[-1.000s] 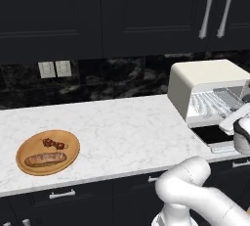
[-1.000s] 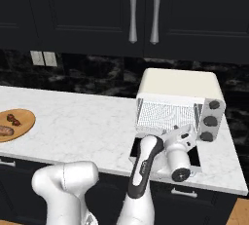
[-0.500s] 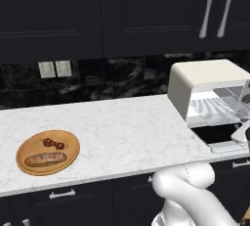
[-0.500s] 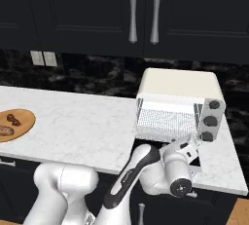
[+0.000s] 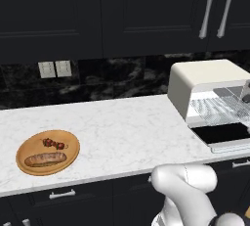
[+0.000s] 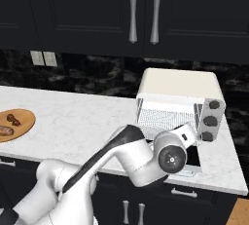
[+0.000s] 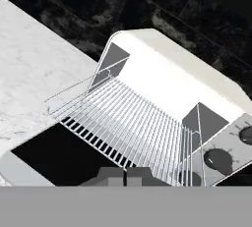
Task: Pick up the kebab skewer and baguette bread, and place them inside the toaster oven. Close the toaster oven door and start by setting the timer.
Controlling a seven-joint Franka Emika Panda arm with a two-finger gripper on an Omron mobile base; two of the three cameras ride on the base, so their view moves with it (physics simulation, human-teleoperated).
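The kebab skewer [image 5: 53, 144] and the baguette bread [image 5: 45, 159] lie side by side on a round wooden plate [image 5: 68, 159] at the counter's left; the same plate [image 6: 24, 121] sits at the left edge of the right base view. Far to the right, the cream toaster oven [image 5: 205, 80] stands with its dark glass door [image 5: 222, 133] folded down flat and the wire rack [image 7: 133, 127] showing. My gripper [image 7: 125, 176] hovers just in front of that door [image 7: 54, 157], fingertips pressed together, shut on nothing.
Three dark knobs [image 6: 211, 119] run down the oven's right side. My folded white arm [image 6: 141, 158] fills the space in front of the oven. Black cabinets with silver handles [image 6: 143, 12] hang above. A wall outlet [image 5: 53, 68] sits on the dark backsplash.
The fingers have come together from partly open to shut. The arm has folded lower in front of the oven, and the hand has slid off the right edge of the left base view.
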